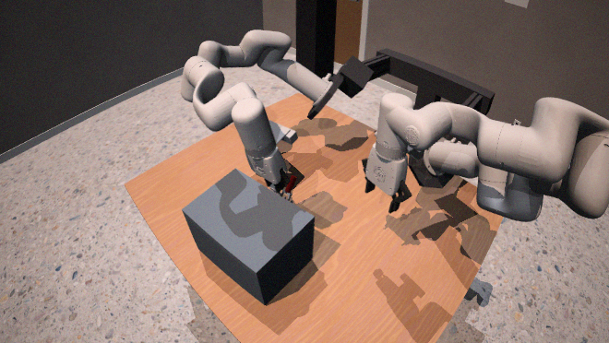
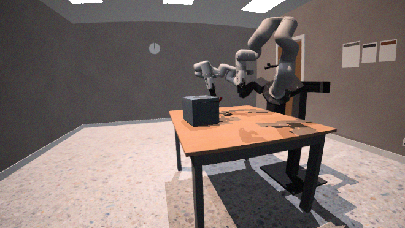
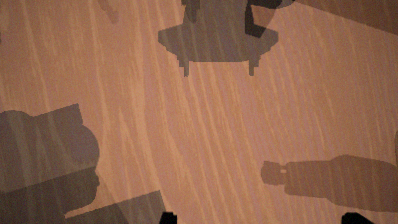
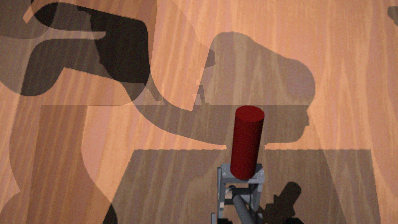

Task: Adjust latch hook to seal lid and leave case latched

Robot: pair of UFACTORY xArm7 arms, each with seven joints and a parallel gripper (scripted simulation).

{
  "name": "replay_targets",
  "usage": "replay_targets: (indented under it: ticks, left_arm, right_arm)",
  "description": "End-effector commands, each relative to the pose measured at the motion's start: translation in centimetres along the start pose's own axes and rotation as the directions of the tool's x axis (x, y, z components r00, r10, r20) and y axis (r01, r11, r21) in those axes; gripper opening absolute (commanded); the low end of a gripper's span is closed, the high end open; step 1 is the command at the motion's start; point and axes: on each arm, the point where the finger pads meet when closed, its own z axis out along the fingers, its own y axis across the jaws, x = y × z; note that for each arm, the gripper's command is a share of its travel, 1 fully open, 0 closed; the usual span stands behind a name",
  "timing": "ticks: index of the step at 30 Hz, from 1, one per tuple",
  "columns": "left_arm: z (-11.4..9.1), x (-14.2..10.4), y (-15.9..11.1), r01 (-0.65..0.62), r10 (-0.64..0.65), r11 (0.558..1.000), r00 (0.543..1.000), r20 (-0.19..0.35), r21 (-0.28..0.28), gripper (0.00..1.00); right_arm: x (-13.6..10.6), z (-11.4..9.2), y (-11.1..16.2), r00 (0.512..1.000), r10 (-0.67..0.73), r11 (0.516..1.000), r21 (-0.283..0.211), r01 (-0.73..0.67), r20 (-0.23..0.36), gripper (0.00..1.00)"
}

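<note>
The grey-blue case (image 1: 251,221) (image 2: 200,110) stands on the table with its lid down. Its latch's red handle (image 1: 291,183) (image 2: 220,100) (image 4: 246,142) sticks out from the side facing the robot. In the right wrist view, a grey metal bracket (image 4: 256,175) and a grey rod (image 4: 243,206) show below the handle. The hook's tip, the keeper and the gasket are hidden. My right gripper (image 1: 279,188) (image 2: 212,92) is tilted beside the latch, partly open, with the grey rod seen between its fingers. My left gripper (image 1: 382,198) (image 3: 261,218) is wide open and empty above the table, away from the case.
The wooden table (image 1: 360,249) (image 2: 199,142) carries several arm shadows. The right forearm hangs close to the case's latch side. The left arm stands on the right in the top view. The black robot stand (image 1: 316,37) is behind the table.
</note>
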Motion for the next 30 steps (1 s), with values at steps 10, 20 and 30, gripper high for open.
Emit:
replay_targets:
  ticks: [10, 20, 30]
  left_arm:
    - [-0.1, -0.1, -0.1, 0.000, 0.000, 1.000, 1.000, 0.003, 0.003, 1.00]
    - [-0.1, -0.1, -0.1, 0.000, 0.000, 1.000, 1.000, 0.003, 0.003, 1.00]
    - [-0.1, -0.1, -0.1, 0.000, 0.000, 1.000, 1.000, 0.003, 0.003, 1.00]
  right_arm:
    - [-0.1, -0.4, 0.1, 1.000, 0.000, 1.000, -0.005, 0.000, 0.002, 0.41]
    - [-0.1, -1.8, 0.1, 1.000, 0.000, 1.000, -0.004, 0.000, 0.016, 0.41]
    - [0.0, -3.2, 0.1, 0.964, 0.001, 1.000, -0.005, 0.000, 0.264, 0.41]
